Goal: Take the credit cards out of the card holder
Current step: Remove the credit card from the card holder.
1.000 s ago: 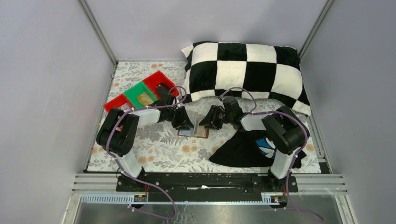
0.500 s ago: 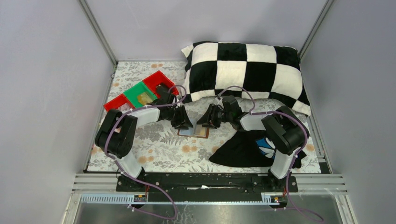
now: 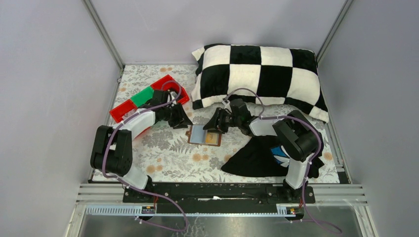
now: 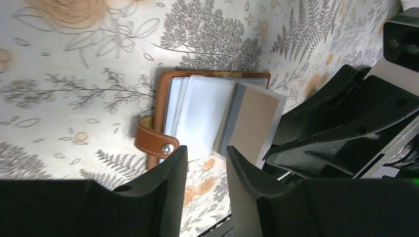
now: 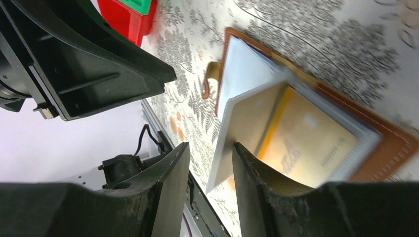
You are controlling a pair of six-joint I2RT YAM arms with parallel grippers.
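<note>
Card holder (image 3: pixel 204 135) lies open and flat near the middle of the table (image 3: pixel 168 154), with its brown snap strap (image 4: pixel 153 140) sticking out past the rim. Left gripper (image 3: pixel 182 118) sits just left of it, jaws part open with nothing between them. Right gripper (image 3: pixel 213 124) is at its far right corner, jaws also apart. A clear sleeve leaf (image 5: pixel 247 123) tilts up between them, resting against one finger (image 5: pixel 257 187), not pinched. The leaf carries a beige credit card (image 4: pixel 254 123) with a grey stripe. A second, orange-yellow credit card (image 5: pixel 309 143) sits in the pocket underneath. It has a script logo and small print, too blurred to read. Red and green trays (image 3: pixel 143 97) are near the far left edge, checkered pillow (image 3: pixel 257 74) along the far edge, black cloth (image 3: pixel 254 158) near the right near corner.
</note>
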